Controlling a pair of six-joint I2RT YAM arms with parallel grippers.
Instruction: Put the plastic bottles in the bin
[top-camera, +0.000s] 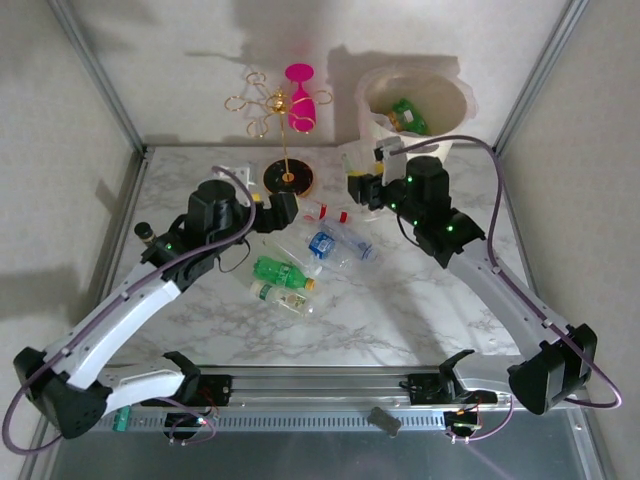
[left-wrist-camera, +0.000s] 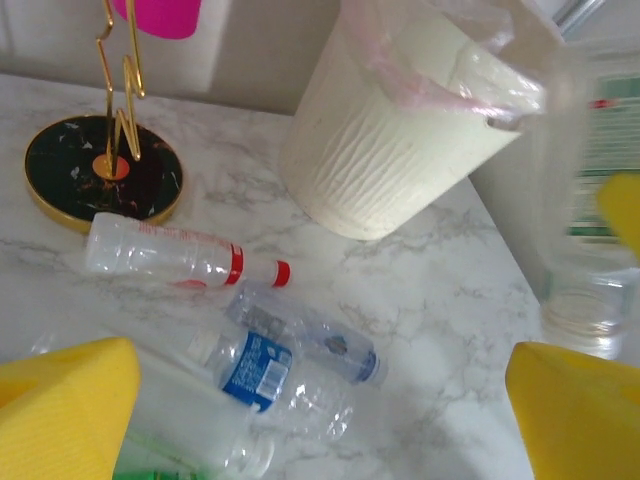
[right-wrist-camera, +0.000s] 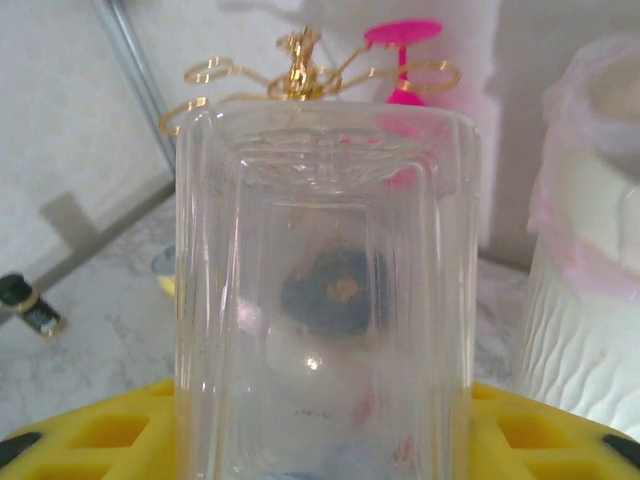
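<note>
The tabletop (top-camera: 420, 300) is white marble with grey veins. The bin (left-wrist-camera: 380, 150) is cream-white with wavy ribbing and a pink-tinged liner. The wire stand (top-camera: 262, 105) is gold with a black base (left-wrist-camera: 100, 180), and the glass (top-camera: 300, 100) is bright pink. The red-capped bottle (left-wrist-camera: 170, 255) and the blue-labelled bottle (left-wrist-camera: 262, 370) are clear, and the green bottle (top-camera: 278, 270) has a yellow cap. The left pincer (left-wrist-camera: 320, 410) has yellow fingers (left-wrist-camera: 60, 410).

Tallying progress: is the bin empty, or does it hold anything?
Not empty. The top view looks down into the bin, and a green bottle lies inside. Whether more bottles sit beneath it cannot be told.
</note>
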